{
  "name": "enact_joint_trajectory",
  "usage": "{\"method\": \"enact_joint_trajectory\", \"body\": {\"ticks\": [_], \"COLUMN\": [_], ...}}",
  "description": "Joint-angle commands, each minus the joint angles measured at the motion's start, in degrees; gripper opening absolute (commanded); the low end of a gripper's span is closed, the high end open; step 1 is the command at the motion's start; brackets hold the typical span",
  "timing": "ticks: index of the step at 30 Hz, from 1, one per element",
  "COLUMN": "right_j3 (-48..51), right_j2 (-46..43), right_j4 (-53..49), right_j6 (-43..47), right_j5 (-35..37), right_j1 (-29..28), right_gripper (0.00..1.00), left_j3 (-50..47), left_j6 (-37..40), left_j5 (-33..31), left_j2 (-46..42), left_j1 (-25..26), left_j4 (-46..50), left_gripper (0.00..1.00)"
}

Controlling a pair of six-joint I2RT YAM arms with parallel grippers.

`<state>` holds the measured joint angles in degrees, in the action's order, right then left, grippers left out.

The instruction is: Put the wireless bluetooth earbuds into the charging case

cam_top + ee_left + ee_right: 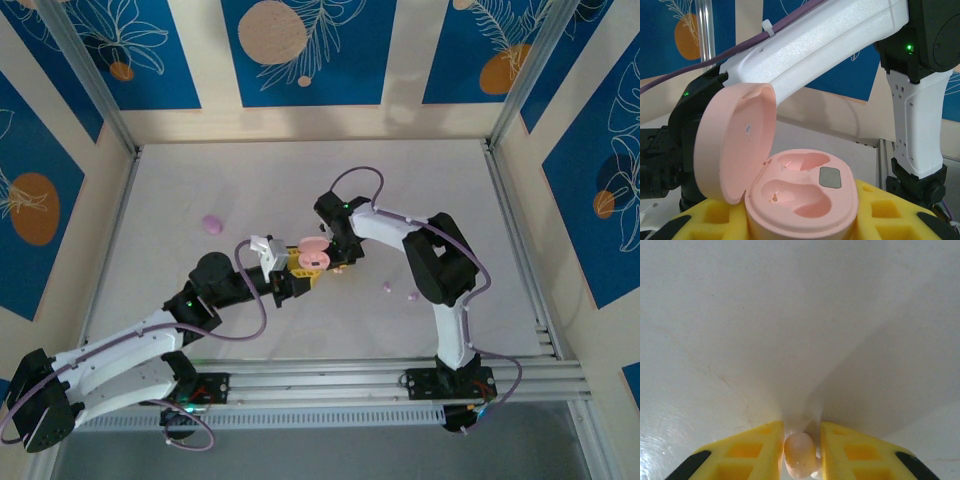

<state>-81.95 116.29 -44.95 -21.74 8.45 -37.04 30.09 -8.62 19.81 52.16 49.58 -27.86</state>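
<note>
The pink charging case sits between the yellow pads of my left gripper, which is shut on it. Its lid stands open to the left, and both wells are empty. In the top view the case is held above mid-table by the left gripper. My right gripper is part open around a pale pink earbud close to the white table surface. From above, the right gripper is right beside the case. Two more earbuds lie loose on the table to the right.
A lilac case lies on the table at the left. The right arm's white link crosses above and behind the open case. Metal frame rails run along the near edge, and walls enclose the table.
</note>
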Motion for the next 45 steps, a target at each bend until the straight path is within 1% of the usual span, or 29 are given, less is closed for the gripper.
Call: {"method": "enact_joint_trajectory", "body": {"ticks": [1,8,11,16,19,32,41,45], "right_j3": [-2.31,-4.14,-4.69,-4.91,-4.72,-5.13,-4.58,-3.63], "right_j2": [2.21,3.81,4.03,3.77,3.86,3.33,2.82,0.18], "right_j4": [-3.57,-5.71,-6.76,-7.7,-7.52,-8.88,-8.25,-7.36], "right_j6": [2.08,3.52,4.02,5.04,5.11,4.99,4.28,3.48], "right_j5": [0.34,0.93,1.44,2.19,2.35,3.37,3.47,2.25], "right_j1": [-0.89,-1.54,-1.71,-2.07,-2.07,-2.58,-2.51,-2.28], "right_gripper": [0.26,0.27,0.28,0.27,0.25,0.27,0.22,0.22], "left_j3": [-0.47,-0.47,-0.47,-0.51,-0.38,-0.23,-0.29,-0.2], "left_j6": [0.41,0.41,0.4,0.41,0.36,0.24,0.19,0.26], "left_j5": [-0.5,-0.52,-0.42,-0.49,-0.41,-0.51,-0.64,-0.8], "left_j2": [-1.32,-1.22,-1.38,-1.44,-1.42,-1.16,-1.36,-1.42], "left_j1": [0.16,0.16,0.16,0.16,0.16,0.16,0.16,0.16], "left_j4": [-0.42,-0.44,-0.41,-0.36,-0.44,-0.43,-0.1,-0.01], "left_gripper": [0.31,0.31,0.32,0.31,0.31,0.32,0.31,0.31]}}
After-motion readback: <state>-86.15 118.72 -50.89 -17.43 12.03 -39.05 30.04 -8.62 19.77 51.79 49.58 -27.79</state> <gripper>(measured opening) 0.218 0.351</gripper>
